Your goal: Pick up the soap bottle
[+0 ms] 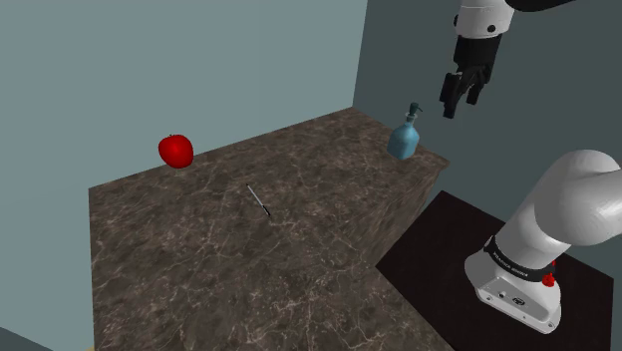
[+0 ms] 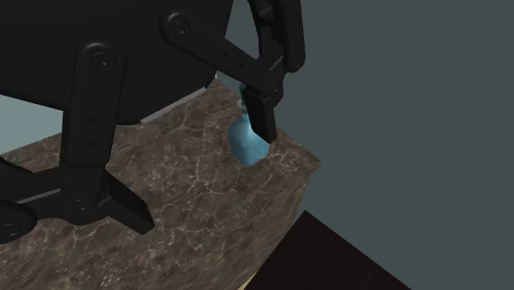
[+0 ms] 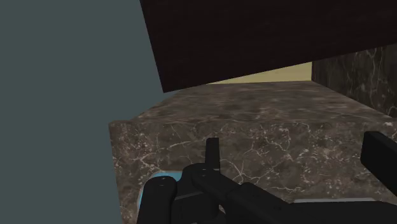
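soap bottle (image 2: 245, 147), top hidden behind fingers (image 2: 264, 119), thin dark item (image 1: 259, 200) too small to identify

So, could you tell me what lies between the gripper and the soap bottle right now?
Nothing: in the shoulder view the open gripper hangs above and right of the blue soap bottle, with only air between them.

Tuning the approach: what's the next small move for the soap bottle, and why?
Probably lower the gripper and shift it toward the shoulder view's left. It hangs open, above the blue soap bottle and to that view's right, not touching it; the bottle stands upright at the corner of the counter.
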